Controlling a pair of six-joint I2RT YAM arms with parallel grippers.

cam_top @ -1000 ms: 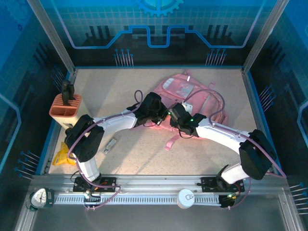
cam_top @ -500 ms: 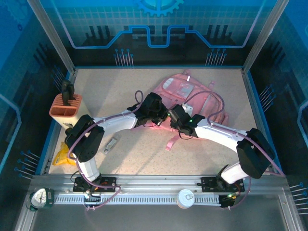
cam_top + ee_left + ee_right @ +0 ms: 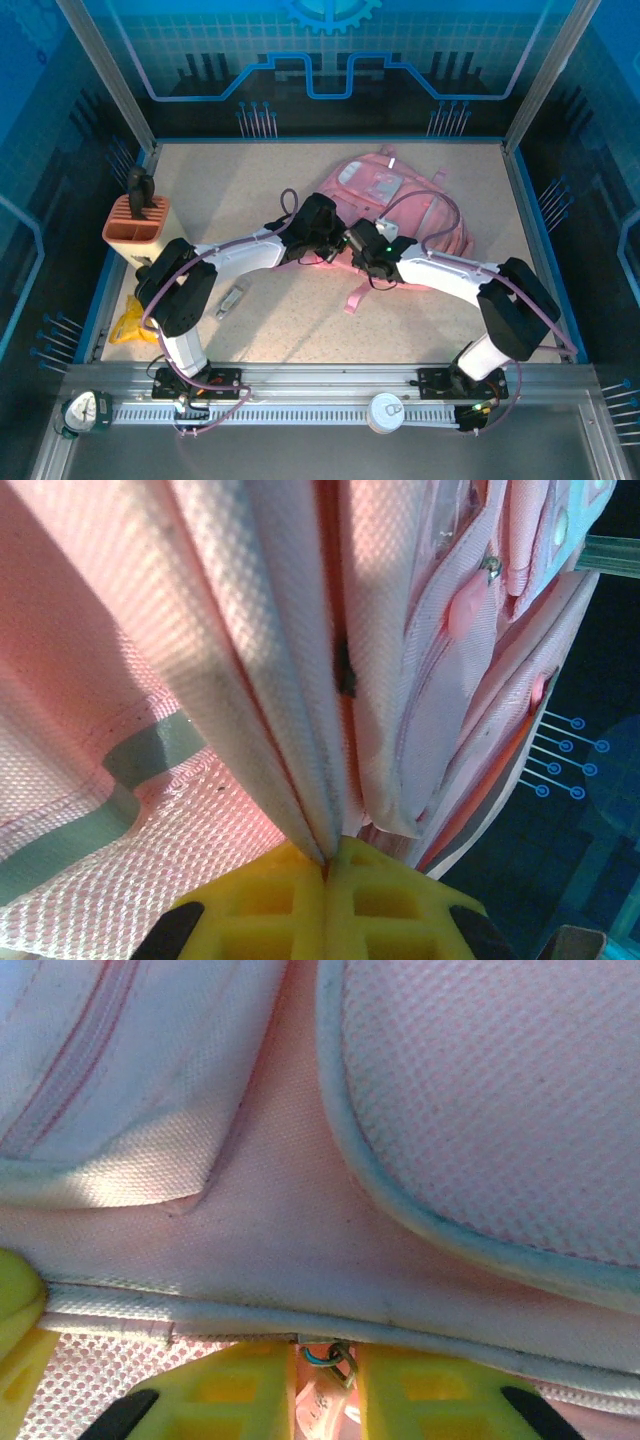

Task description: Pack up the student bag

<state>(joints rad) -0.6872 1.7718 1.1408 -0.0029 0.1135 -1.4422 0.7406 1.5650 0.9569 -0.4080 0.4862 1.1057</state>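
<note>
Overhead view of a speckled beige tabletop [image 3: 230, 180] inside a blue-walled enclosure. Two white-and-black robot arms reach in from the near edge, and their tips meet at the near-left edge of the student bag [image 3: 405, 205]. The bag is a large, soft pink fabric backpack lying flat, spreading away from both claws toward the far right of the table. The left claw [image 3: 338, 243] and the right claw [image 3: 354, 243] sit just beside each other against the bag's edge. A loose pink webbing strap [image 3: 357, 294] lies on the table on the near side of the right claw.

Well to the left of the left claw, a salmon-orange slotted pen holder box [image 3: 137, 222] stands near the table's left edge. A small flat grey object [image 3: 230, 300] lies between that box and the claw, nearer the arm bases.

From the left wrist, the left claw [image 3: 325, 865] has its yellow pads pressed together, clamped on a fold of the student bag [image 3: 200, 630]. The woven pink cloth rises in ridges straight ahead of the claw. A pink zipper tab [image 3: 465, 610] hangs ahead and to the right.

From the right wrist, the right claw [image 3: 325, 1365] has its yellow fingers narrowly apart. A small metal ring [image 3: 338, 1356] on a pink tab sits in the gap. Whether the pads press on it cannot be told. Pink padded panels of the student bag [image 3: 450, 1110] lie directly ahead.
</note>
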